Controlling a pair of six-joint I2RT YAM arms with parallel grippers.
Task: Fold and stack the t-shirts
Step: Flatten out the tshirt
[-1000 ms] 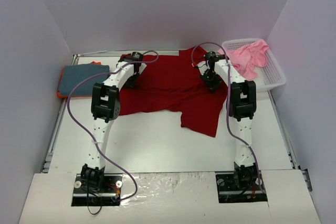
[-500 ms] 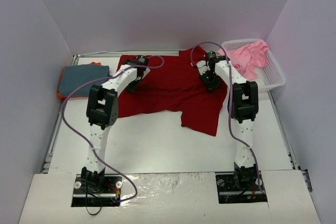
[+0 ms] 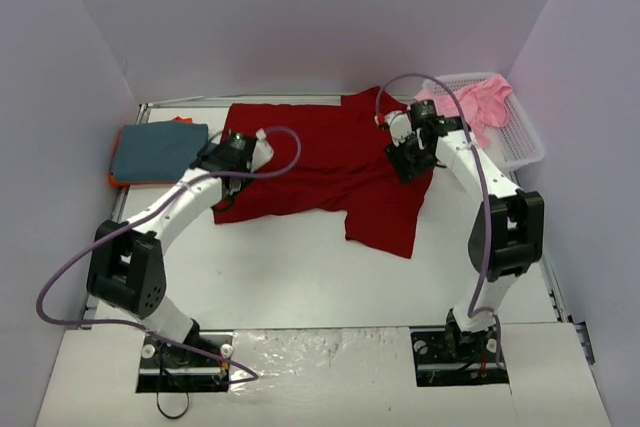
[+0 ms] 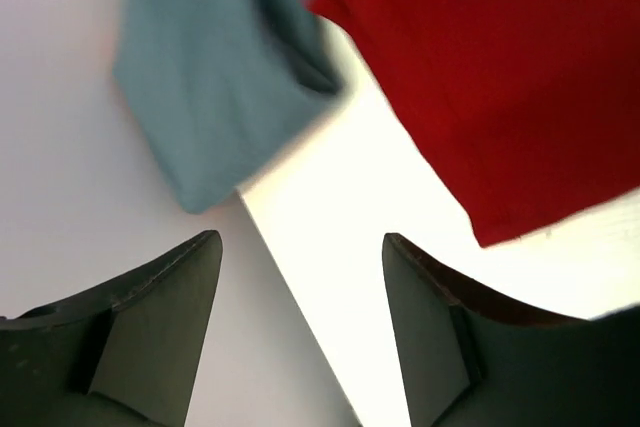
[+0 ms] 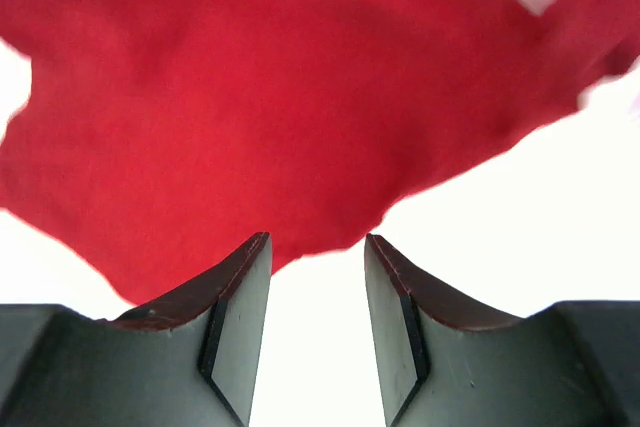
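Observation:
The dark red t-shirt (image 3: 330, 162) lies spread out on the table's far middle. My left gripper (image 3: 218, 152) is open and empty at its left edge, between it and the folded teal-blue t-shirt (image 3: 160, 150). The left wrist view shows the open gripper (image 4: 300, 242) over bare table, the teal-blue shirt (image 4: 215, 77) upper left and the red shirt (image 4: 500, 77) upper right. An orange t-shirt (image 3: 117, 181) peeks out under the teal-blue one. My right gripper (image 3: 410, 157) is open and empty over the red shirt's right edge (image 5: 260, 97). The light pink t-shirt (image 3: 475, 107) hangs over the basket.
A white lattice basket (image 3: 520, 152) stands at the far right against the wall. Purple walls close in the table on the left, back and right. Both arms' purple cables loop above the cloth.
My left arm has swung its elbow out to the left and low, and its gripper has moved left to the red shirt's left edge. My right arm's elbow has swung right; its gripper stays near the shirt's right side.

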